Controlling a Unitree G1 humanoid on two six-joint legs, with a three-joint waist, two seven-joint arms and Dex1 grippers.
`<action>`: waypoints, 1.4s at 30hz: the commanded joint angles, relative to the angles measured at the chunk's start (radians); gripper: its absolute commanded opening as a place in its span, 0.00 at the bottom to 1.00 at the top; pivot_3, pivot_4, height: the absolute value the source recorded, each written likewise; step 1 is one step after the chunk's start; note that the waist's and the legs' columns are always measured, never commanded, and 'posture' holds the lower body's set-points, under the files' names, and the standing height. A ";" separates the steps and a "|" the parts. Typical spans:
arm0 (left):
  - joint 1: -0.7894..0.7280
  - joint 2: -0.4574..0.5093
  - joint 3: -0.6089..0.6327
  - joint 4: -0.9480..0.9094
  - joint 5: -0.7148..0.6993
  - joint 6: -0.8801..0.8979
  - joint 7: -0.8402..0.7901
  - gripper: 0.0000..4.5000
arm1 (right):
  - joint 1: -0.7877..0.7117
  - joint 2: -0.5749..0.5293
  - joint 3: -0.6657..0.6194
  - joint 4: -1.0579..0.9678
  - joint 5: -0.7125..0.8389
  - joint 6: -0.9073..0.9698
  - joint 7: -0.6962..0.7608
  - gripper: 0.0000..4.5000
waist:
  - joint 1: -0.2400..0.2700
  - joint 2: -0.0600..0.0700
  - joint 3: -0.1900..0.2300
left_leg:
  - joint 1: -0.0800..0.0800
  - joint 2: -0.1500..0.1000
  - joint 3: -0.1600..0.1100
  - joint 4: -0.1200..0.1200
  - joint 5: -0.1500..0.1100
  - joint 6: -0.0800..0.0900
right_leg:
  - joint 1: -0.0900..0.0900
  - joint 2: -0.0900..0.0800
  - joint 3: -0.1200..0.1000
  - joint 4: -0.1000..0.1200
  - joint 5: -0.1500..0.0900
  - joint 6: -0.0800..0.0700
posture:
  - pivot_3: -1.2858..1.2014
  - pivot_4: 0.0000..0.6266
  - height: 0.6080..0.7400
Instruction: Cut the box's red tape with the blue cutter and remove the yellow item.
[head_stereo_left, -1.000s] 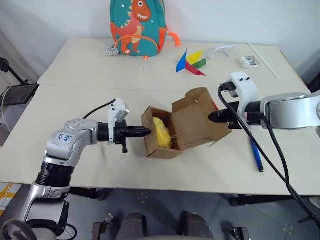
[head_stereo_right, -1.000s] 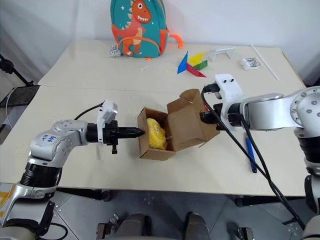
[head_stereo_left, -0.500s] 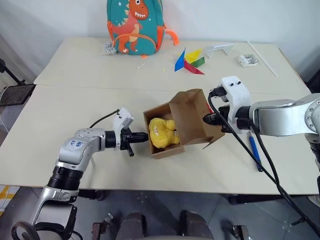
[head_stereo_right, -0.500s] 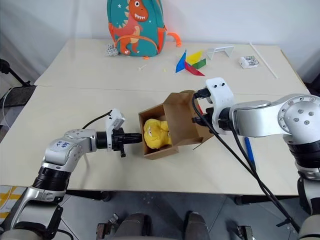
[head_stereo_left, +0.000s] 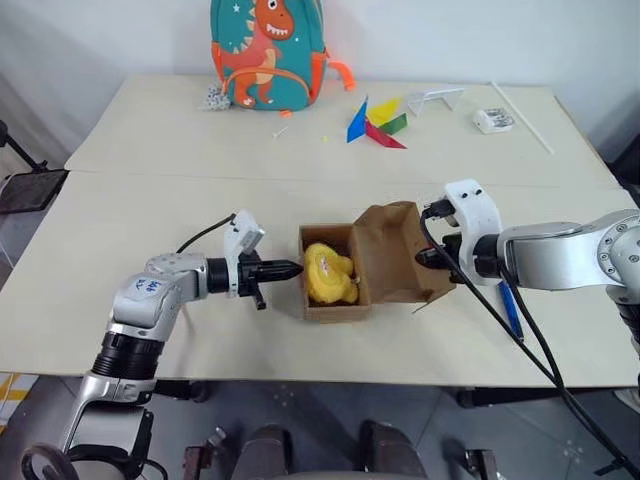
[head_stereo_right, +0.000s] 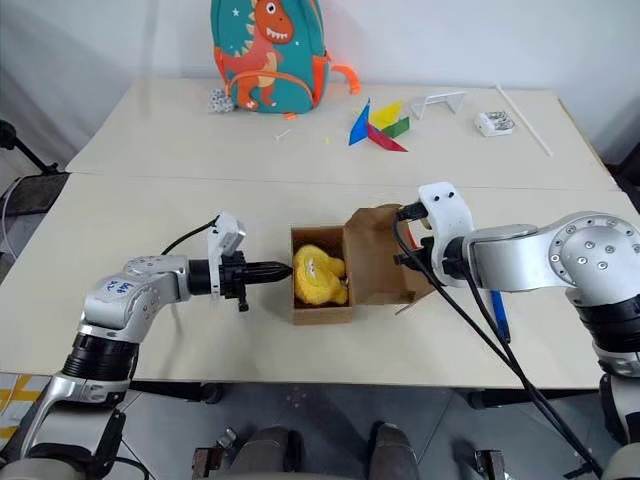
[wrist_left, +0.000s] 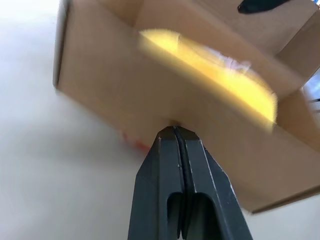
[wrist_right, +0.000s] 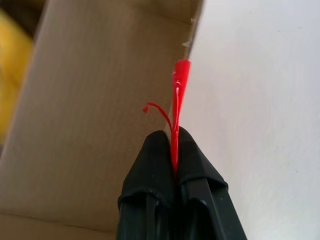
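Note:
The brown box (head_stereo_left: 336, 309) lies open on the table near the front edge, its lid flap (head_stereo_left: 395, 255) standing up on the right side. The yellow item (head_stereo_left: 330, 276) sits inside it. My left gripper (head_stereo_left: 292, 268) is shut and empty, its tip at the box's left wall (wrist_left: 115, 95). My right gripper (head_stereo_left: 426, 258) is behind the flap's right edge, shut on the red tape (wrist_right: 178, 80) that sticks out from that edge. The blue cutter (head_stereo_left: 512, 311) lies on the table to the right, partly under my right arm.
A dinosaur backpack (head_stereo_left: 266, 50) stands at the table's far edge. Coloured paper triangles (head_stereo_left: 375, 124), a folded white piece (head_stereo_left: 436, 98), a small white object (head_stereo_left: 495, 120) and a thin white rod (head_stereo_left: 525, 118) lie at the far right.
The box has come down from a tilted, raised pose to lie flat on the table. My right gripper sank with the flap. My left gripper stayed at the box's left wall.

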 joint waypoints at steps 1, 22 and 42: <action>-0.008 0.001 0.014 -0.054 -0.024 0.003 -0.005 0.00 | -0.017 0.007 -0.025 -0.008 -0.021 0.020 0.049 0.05 | 0.000 0.000 0.000 | 0.000 0.000 0.000 0.000 0.000 0.000 | 0.000 0.000 0.000 0.000 0.000 0.000 | 0.52 0.24 1.00; 0.050 0.110 0.099 -0.002 -0.015 -0.174 -0.132 0.00 | 0.403 -0.052 -0.635 -0.146 -0.471 -0.238 0.895 1.00 | 0.004 0.000 0.000 | 0.001 0.000 0.001 -0.002 0.000 0.000 | 0.001 0.000 0.000 -0.001 0.000 0.000 | 0.52 0.24 1.00; 0.235 0.424 0.282 0.382 0.059 -0.590 -0.393 0.99 | 0.973 0.221 -0.874 -0.325 -1.025 -0.972 1.756 1.00 | 0.001 0.000 0.000 | 0.006 0.000 0.004 -0.001 -0.001 0.000 | 0.003 0.000 0.001 0.002 0.001 0.001 | 0.52 0.24 1.00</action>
